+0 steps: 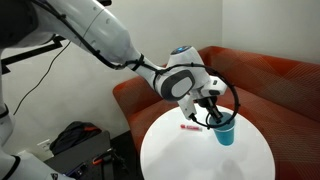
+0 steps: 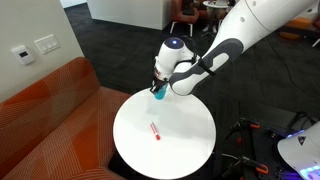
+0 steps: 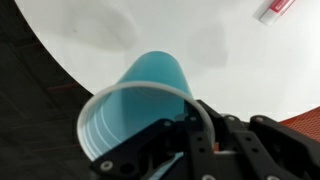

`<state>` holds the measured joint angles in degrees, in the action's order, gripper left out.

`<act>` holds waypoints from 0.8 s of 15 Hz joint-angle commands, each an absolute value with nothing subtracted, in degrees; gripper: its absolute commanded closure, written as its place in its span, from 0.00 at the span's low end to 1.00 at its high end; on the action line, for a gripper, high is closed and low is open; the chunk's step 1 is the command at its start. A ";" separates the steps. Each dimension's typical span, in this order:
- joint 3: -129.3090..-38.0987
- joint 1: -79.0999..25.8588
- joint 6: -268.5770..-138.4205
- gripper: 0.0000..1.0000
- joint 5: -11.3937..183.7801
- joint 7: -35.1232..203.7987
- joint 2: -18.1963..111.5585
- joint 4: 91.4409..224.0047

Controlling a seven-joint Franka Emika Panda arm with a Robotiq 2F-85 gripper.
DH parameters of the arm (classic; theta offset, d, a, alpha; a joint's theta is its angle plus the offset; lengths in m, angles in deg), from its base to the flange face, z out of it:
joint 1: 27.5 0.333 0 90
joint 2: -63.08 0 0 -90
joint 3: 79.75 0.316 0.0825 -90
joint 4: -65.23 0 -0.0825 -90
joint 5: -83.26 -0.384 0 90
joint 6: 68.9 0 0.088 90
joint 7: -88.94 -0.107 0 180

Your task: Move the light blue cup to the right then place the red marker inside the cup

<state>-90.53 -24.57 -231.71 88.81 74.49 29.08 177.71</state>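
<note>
The light blue cup (image 1: pixel 226 133) is held in the air near the far edge of the round white table (image 1: pixel 200 162). It also shows in an exterior view (image 2: pixel 158 94) and fills the wrist view (image 3: pixel 140 95). My gripper (image 1: pixel 213 117) is at the cup's rim and shut on it, seemingly with one finger inside and one outside (image 3: pixel 190 130). The red marker (image 1: pixel 190 126) lies flat on the table beside the cup. It also shows in the exterior view (image 2: pixel 156 131) and at the top right of the wrist view (image 3: pixel 277 8).
An orange-red sofa (image 1: pixel 270 80) curves around the table and shows in the exterior view (image 2: pixel 50 110). A black bag (image 1: pixel 75 140) sits on the floor. The table edge (image 3: pixel 60 70) runs close to the cup, with dark floor beyond.
</note>
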 commanded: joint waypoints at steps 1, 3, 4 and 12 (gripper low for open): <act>-90.61 -24.54 -230.43 0.99 88.87 76.36 25.70 174.34; -90.22 -24.94 -230.12 0.99 88.52 77.12 24.37 173.51; -90.28 -24.97 -230.07 0.99 88.46 77.14 23.61 173.00; -89.52 -25.86 -229.53 0.99 87.35 77.40 20.39 170.34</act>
<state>-90.49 -24.80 -231.70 88.57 75.39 21.58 172.88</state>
